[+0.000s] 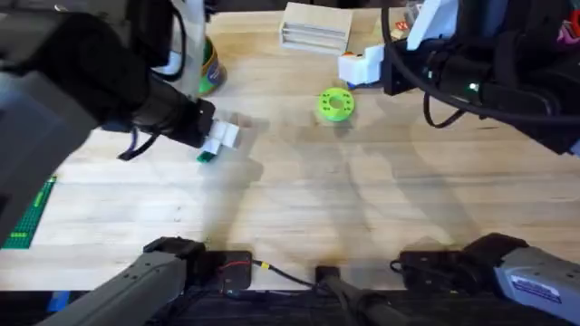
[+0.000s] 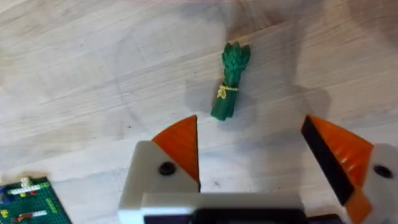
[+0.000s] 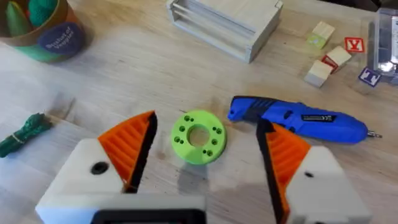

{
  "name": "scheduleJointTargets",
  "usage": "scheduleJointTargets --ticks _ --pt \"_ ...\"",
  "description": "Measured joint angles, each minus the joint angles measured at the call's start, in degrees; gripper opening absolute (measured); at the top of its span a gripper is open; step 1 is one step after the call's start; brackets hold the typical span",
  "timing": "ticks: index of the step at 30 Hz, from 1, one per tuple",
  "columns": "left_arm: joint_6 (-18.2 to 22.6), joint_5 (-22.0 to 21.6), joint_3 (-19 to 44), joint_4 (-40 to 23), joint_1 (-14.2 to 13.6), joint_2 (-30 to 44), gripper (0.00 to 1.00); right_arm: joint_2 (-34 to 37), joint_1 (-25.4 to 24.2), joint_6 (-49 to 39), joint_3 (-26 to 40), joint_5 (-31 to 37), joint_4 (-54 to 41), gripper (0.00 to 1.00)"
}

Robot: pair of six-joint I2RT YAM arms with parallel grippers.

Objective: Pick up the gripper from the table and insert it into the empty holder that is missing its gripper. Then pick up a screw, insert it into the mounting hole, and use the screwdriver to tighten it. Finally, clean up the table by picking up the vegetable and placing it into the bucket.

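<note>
Left of centre overhead, the left tool [image 1: 216,145] hovers spread wide over the vegetable [image 2: 230,81] on the surface [image 1: 299,199]; right tool [image 3: 202,158] released, perhaps above the green disc [image 3: 198,136], screwdriver [image 3: 298,118] beside.

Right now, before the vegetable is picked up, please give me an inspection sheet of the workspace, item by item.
Surface: pale wooden table, dry, no spills seen.
Job's things: vegetable lying flat on the table; bucket upright with toy vegetables inside; screwdriver lying beside the green disc.
Clutter: wooden box, letter blocks, green brick plate.
Grippers: left gripper open, above the vegetable, not touching it; right gripper open, over the disc.
Cables: black cables on the right arm; red and yellow wires near the bases.
Surroundings: more robot arm parts along the table's front edge, dark floor beyond.
</note>
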Motion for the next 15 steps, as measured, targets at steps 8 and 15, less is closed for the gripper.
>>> scheduleJointTargets --ticks 8,15 --pt "4.84 -0.13 -7.79 11.07 2.55 9.74 0.993 0.00 0.00 -0.01 0.00 0.00 -0.20 0.991" --pt "7.09 0.07 -9.16 18.36 5.61 16.85 0.993 0.00 0.00 -0.16 0.00 0.00 -0.22 0.991"
